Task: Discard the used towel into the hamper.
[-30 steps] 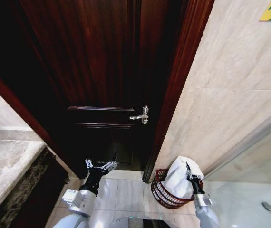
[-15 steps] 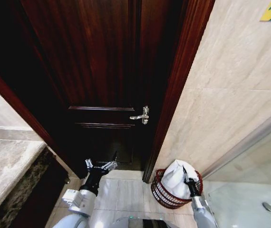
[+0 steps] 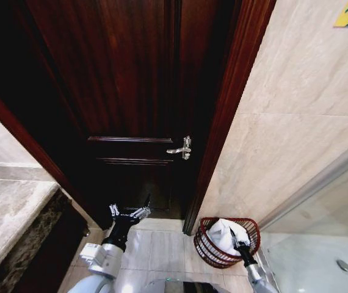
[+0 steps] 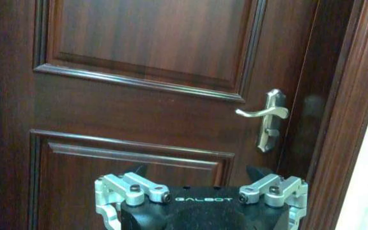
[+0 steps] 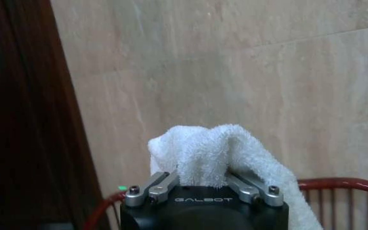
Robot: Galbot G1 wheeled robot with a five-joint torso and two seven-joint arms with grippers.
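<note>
The towel (image 3: 224, 234) is white terry cloth, bunched into a soft mound that sits inside the hamper (image 3: 207, 247), its top poking just above the rim. By the look of it, it is light, limp and grippy rather than slick, so it would fold and sag wherever it is taken; a pinch on a gathered ridge of the pile, as here, seems the surest hold. The right gripper (image 5: 202, 188) has its jaws closed narrowly on such a fold at the towel's top, low over the hamper's near side. The hamper stands on the tiled floor (image 3: 162, 250) against the beige wall (image 3: 296, 140), beside the dark wooden door (image 3: 131, 91). The left gripper (image 4: 200, 189) hangs idle before the door, jaws spread wide and empty.
</note>
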